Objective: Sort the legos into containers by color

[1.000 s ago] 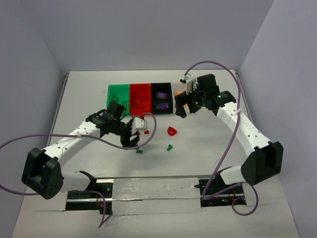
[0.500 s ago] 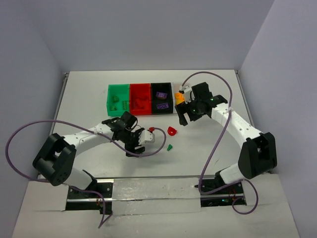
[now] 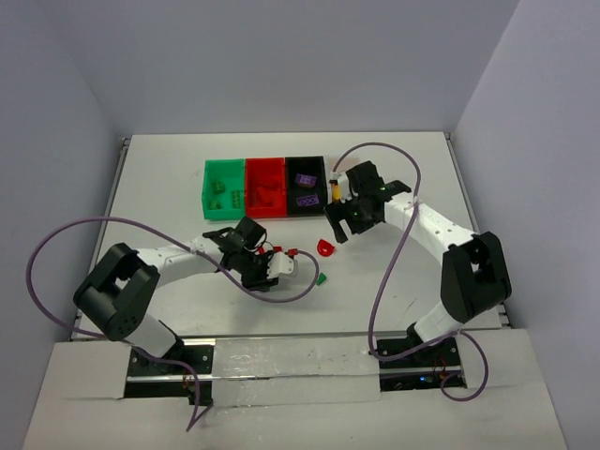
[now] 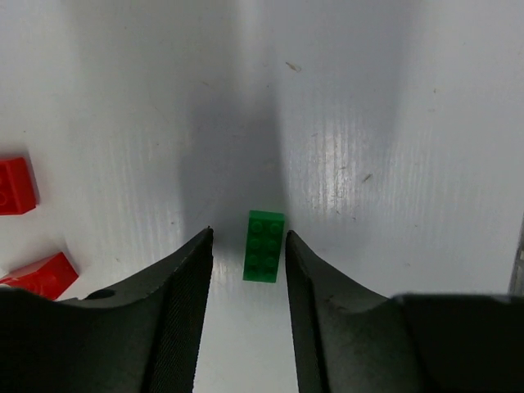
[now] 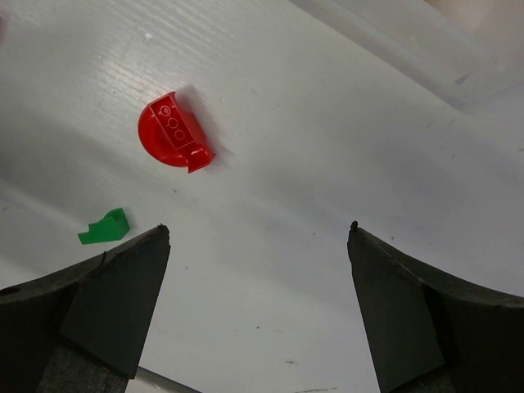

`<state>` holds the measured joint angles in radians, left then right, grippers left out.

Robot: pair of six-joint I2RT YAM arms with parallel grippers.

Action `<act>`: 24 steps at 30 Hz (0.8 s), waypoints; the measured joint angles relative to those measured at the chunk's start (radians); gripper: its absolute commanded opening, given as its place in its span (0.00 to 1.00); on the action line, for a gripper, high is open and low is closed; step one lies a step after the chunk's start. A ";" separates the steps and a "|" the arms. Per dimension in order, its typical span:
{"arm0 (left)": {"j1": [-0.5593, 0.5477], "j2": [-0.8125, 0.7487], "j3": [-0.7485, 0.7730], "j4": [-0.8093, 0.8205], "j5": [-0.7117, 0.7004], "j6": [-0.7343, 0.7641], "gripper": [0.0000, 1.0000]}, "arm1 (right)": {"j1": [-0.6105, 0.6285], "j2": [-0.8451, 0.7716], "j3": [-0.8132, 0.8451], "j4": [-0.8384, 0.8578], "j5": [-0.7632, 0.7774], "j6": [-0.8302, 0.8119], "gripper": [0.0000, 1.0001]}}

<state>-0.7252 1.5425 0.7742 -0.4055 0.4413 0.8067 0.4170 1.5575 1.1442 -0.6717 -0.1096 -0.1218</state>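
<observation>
The left fingers (image 3: pixel 267 275) stood partly open in front of the row of bins (image 3: pixel 230 171), opposite its red section. They straddled a green brick (image 4: pixel 264 246) on the counter (image 3: pixel 159 197) without clamping it. A strip of counter showed between the brick and one finger, and the other finger lay just beside it. The brick lay flat, studs up, its long axis parallel to the fingers and pointing out past their tips. Two red bricks (image 4: pixel 16 186) lay near it. The right fingers (image 3: pixel 335 228) gaped wide and held nothing, in front of the row's clear section. A rounded red brick (image 5: pixel 173 133) and a small green piece (image 5: pixel 105 227) lay farther from the bins.
</observation>
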 measured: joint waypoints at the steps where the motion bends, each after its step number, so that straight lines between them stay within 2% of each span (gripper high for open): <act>1: -0.002 -0.001 -0.003 0.008 -0.003 0.005 0.41 | 0.006 0.007 0.000 0.000 0.002 0.001 0.96; 3: -0.004 -0.005 -0.012 0.022 -0.007 0.013 0.39 | 0.015 0.019 0.000 0.001 0.005 0.002 0.96; 5: -0.007 -0.016 -0.025 0.032 -0.010 0.018 0.33 | 0.024 0.034 0.000 0.004 0.009 0.004 0.96; 7: -0.012 -0.028 -0.039 0.039 -0.010 0.018 0.19 | 0.035 0.051 0.001 0.007 0.013 0.007 0.96; 8: -0.014 -0.034 -0.045 0.041 -0.011 0.020 0.04 | 0.041 0.058 0.002 0.009 0.014 0.008 0.96; 9: -0.015 -0.039 -0.050 0.044 -0.012 0.022 0.00 | 0.048 0.065 0.002 0.013 0.016 0.009 0.96; 17: -0.006 -0.124 -0.066 0.021 -0.026 -0.036 0.00 | 0.120 0.138 0.039 0.042 0.024 0.009 0.96; 24: 0.062 -0.244 -0.003 -0.030 0.052 -0.165 0.00 | 0.152 0.219 0.089 0.055 0.015 0.001 0.96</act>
<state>-0.6628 1.2987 0.7708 -0.4360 0.4929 0.6417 0.5687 1.7764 1.2334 -0.6166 -0.0946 -0.1210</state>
